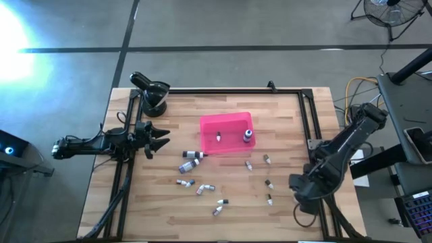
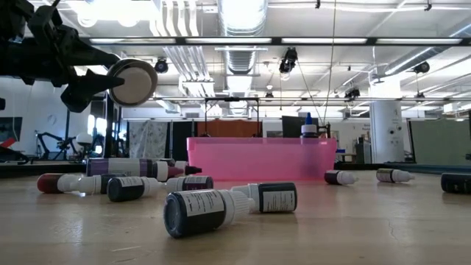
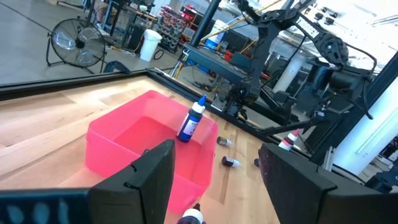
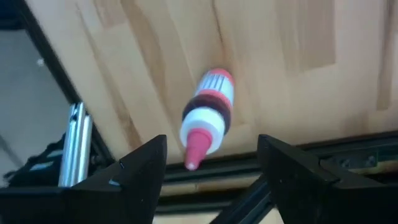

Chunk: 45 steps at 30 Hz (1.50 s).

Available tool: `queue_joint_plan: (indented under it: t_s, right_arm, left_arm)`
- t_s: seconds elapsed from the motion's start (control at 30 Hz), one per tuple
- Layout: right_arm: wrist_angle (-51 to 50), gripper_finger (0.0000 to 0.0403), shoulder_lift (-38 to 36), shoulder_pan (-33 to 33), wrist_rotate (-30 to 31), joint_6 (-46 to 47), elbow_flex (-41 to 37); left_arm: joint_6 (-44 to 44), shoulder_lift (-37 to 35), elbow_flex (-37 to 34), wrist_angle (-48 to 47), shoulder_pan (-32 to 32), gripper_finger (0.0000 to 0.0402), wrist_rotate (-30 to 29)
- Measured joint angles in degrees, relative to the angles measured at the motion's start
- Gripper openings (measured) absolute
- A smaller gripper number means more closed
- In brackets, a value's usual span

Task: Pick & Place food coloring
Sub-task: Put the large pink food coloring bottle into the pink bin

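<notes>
My right gripper (image 1: 299, 187) hangs low over the right edge of the bench (image 1: 283, 115), jaws spread wide, because one red-tipped bottle (image 4: 208, 115) stands upright there, a little way in from the dark frame rail (image 4: 323, 152). From my wrist it sits between my two fingers but is not yet touched; I judge that is the one I am lined up to take.

My left gripper (image 1: 156, 140) waits over the left part of the bench, jaws open and empty, pointed toward the pink tray (image 1: 209, 128).

The tray sits mid-bench as the drop place. Two bottles are already in it: a blue-capped bottle (image 3: 191, 121) standing upright near one corner, and a smaller one (image 1: 219, 137).

The rest of the food coloring (image 1: 192, 182) lies scattered on its side in front of the tray, some in a loose cluster, others spread toward my right arm.

The bench is pale wood planks inside a black frame. Beyond it is a concrete-floored workshop with a fan (image 1: 391, 10), ceiling ducts and racks of equipment.
</notes>
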Motion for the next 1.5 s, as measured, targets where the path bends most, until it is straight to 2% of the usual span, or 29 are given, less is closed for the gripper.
queue_joint_plan:
  t_s: [0.67, 1.23, 1.5]
  right_arm:
    - [0.4, 0.0247, 0.0, 3.1, 4.6, -2.3, -1.9]
    - [3.6, 0.0247, 0.1, 3.1, 4.7, -3.3, -1.1]
    - [4.0, 0.0247, 0.1, 6.2, 4.6, -1.7, -1.4]
  left_arm:
    - [0.0, 0.0, 0.0, 0.0, 0.0, 0.0208, 0.0]
    - [0.0, 0.0, 0.0, 0.0, 0.0, 0.0208, 0.0]
    - [0.0, 0.0, 0.0, 0.0, 0.0, 0.0208, 0.0]
